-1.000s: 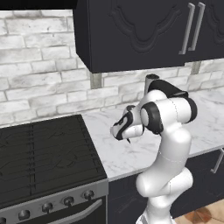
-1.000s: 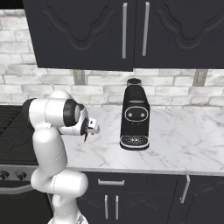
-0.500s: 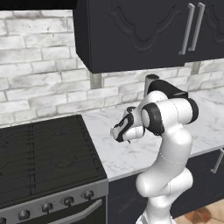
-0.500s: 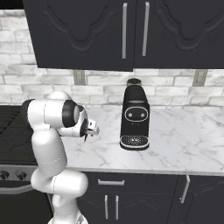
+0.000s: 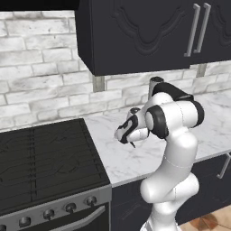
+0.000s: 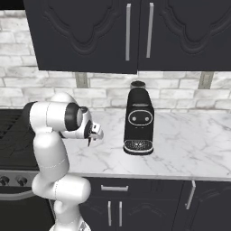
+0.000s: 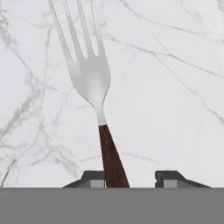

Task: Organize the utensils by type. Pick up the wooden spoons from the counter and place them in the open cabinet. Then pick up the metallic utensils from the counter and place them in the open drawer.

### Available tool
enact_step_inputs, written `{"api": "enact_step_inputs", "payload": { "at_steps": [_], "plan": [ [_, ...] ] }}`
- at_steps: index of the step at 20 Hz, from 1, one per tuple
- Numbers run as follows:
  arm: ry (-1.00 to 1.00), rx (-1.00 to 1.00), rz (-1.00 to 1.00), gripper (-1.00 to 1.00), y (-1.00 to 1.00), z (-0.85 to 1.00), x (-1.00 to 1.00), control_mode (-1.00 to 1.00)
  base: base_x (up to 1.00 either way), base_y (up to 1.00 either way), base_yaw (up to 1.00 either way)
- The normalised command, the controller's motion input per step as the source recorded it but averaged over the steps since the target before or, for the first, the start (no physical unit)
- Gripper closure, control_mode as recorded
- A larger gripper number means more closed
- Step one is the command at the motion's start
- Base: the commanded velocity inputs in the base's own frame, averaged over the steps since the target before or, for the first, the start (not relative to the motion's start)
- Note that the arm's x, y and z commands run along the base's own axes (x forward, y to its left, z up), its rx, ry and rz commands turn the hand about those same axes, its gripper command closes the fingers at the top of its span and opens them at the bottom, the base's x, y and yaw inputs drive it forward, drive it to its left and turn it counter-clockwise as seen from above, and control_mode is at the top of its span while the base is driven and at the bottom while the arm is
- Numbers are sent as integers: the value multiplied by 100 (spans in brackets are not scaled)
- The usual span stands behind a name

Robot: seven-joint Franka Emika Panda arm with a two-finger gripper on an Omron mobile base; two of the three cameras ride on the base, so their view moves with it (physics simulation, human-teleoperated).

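My gripper (image 7: 131, 177) is shut on the silver fork (image 7: 89, 74), gripping its dark brown handle; the prongs point away from the hand over the white marble counter (image 7: 175, 87). In the left base view the gripper (image 5: 127, 134) hangs above the counter (image 5: 135, 162) just right of the stove, with a thin dark end of the fork (image 5: 132, 144) sticking out below it. The right base view has the gripper (image 6: 94, 132) left of the coffee machine, the fork (image 6: 89, 142) hanging under it. The wooden spoons, orange fork and open drawer are out of view.
A black coffee machine (image 6: 138, 122) stands on the counter (image 6: 180, 144) to the right of the arm, seen behind it in the left base view (image 5: 155, 85). A black stove (image 5: 45, 158) lies to the left. Dark wall cabinets (image 6: 135, 31) with shut doors hang overhead.
The gripper with the fork has drifted slightly to the right toward the coffee machine; the rest of the scene is the same.
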Motion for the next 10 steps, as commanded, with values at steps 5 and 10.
{"api": "enact_step_inputs", "payload": {
  "at_steps": [5, 10],
  "plan": [
    [-1, 0, 0, 100, 0, -43, -55, -100, 0, 0, 0],
    [-6, 0, 0, 100, 0, -28, -58, -100, 0, 0, 0]
  ]
}}
